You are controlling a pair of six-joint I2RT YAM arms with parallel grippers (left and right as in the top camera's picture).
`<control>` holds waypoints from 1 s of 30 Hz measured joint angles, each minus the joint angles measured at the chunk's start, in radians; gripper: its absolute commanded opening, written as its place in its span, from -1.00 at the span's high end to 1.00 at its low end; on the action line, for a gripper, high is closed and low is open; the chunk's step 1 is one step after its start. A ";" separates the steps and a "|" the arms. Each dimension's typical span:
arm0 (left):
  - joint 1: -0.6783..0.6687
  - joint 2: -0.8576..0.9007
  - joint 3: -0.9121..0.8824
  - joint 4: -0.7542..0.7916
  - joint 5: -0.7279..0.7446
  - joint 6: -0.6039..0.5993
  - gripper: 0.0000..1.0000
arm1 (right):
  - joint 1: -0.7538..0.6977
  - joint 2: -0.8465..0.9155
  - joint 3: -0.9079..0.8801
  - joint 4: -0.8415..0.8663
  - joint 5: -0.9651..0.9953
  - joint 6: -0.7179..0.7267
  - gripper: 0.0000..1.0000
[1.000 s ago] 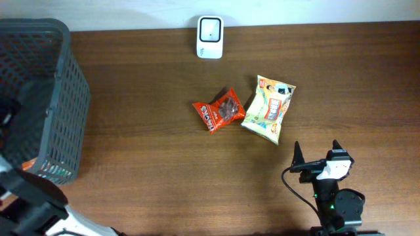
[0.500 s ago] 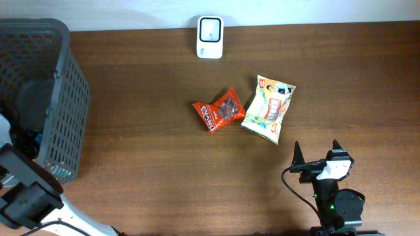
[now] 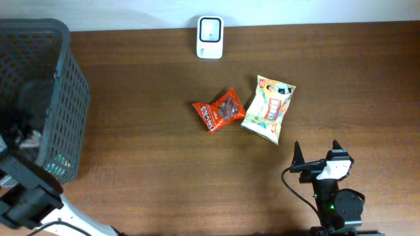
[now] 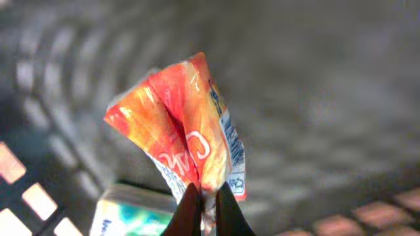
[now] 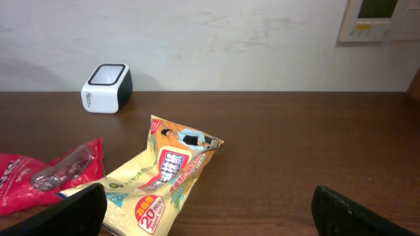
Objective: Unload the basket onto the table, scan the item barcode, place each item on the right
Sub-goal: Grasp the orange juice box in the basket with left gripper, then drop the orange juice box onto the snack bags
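In the left wrist view my left gripper (image 4: 208, 206) is shut on the lower edge of an orange-red snack packet (image 4: 177, 124), with both dark fingers pinching its crimped seam. The packet stands upright above the fingers, and fine black print runs down its right side. Dark mesh of the basket (image 4: 328, 98) lies blurred behind it. The white scanner (image 3: 210, 37) stands at the table's far edge and also shows in the right wrist view as the scanner (image 5: 107, 88). My right gripper (image 3: 317, 154) stands open near the front edge, nothing between its fingers.
The dark mesh basket (image 3: 39, 98) fills the table's left end. A red packet (image 3: 218, 110) and a yellow packet (image 3: 268, 109) lie mid-table in front of the scanner. A green-and-white box (image 4: 128, 213) lies under the held packet.
The left arm has shifted at the basket's near end, and its jaws have come together on the orange-red packet. The right arm and the packets on the table have not moved.
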 measured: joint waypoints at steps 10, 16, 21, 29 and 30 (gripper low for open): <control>-0.254 -0.384 0.307 0.006 0.546 0.168 1.00 | 0.000 0.000 0.000 0.000 0.000 0.001 -0.97; -0.715 -0.420 0.296 0.031 0.452 0.256 1.00 | 0.000 0.000 0.000 0.000 0.000 0.000 -0.97; -1.057 -0.201 0.210 0.050 0.328 0.330 1.00 | 0.000 0.000 0.000 0.000 0.000 0.001 -0.97; -1.281 0.145 0.191 0.211 0.297 0.369 0.53 | 0.000 0.000 0.000 0.000 0.000 0.000 -0.97; -1.292 0.162 0.191 0.216 0.295 0.377 0.35 | 0.000 0.000 0.000 0.000 0.000 0.000 -0.97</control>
